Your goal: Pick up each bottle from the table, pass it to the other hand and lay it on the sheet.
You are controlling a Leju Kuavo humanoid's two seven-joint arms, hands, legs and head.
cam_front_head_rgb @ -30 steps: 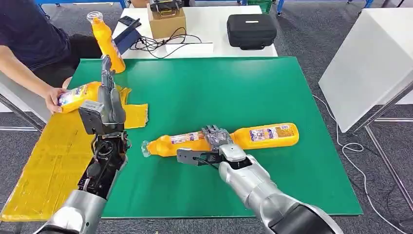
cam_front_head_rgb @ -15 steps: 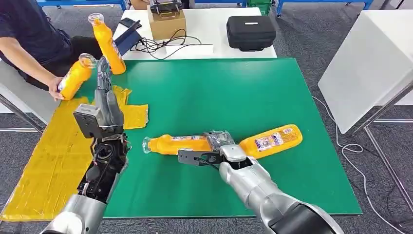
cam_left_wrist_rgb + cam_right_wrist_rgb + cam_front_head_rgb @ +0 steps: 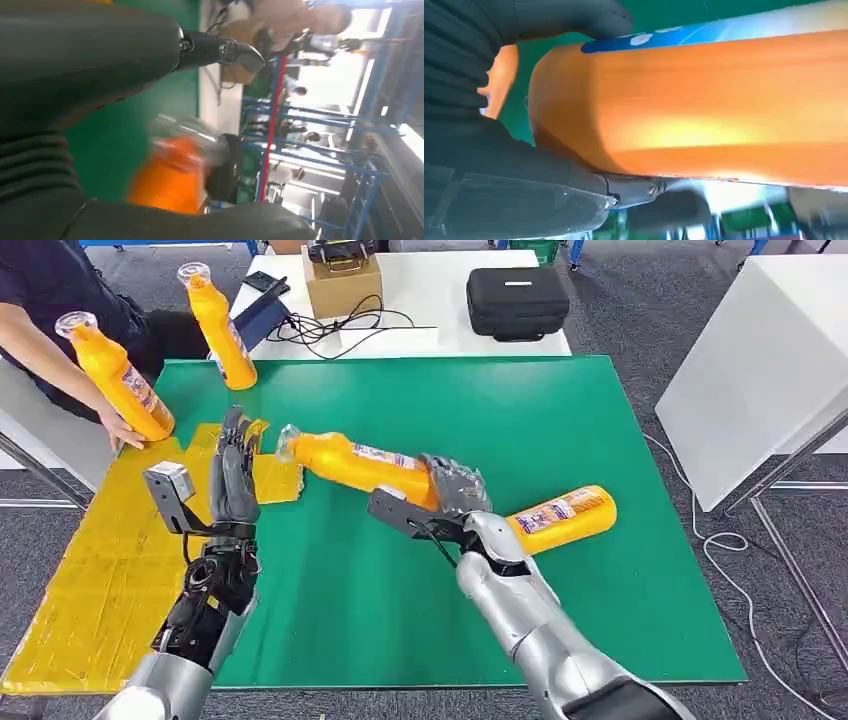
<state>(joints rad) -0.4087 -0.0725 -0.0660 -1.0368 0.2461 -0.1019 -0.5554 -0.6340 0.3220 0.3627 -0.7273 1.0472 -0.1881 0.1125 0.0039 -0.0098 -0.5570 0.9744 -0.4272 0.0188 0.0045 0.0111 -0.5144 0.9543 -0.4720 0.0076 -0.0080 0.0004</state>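
Four orange plastic bottles with clear caps and printed labels. One was held off the green table, tilted, cap toward the yellow sheet, base end in the right hand. A second lay on its side on the table, just beside that hand. A third stood upright at the table's far left corner. A fourth, tilted, was in a person's hand at the sheet's far edge.

The green table carries 1 lying orange bottle and a yellow sheet
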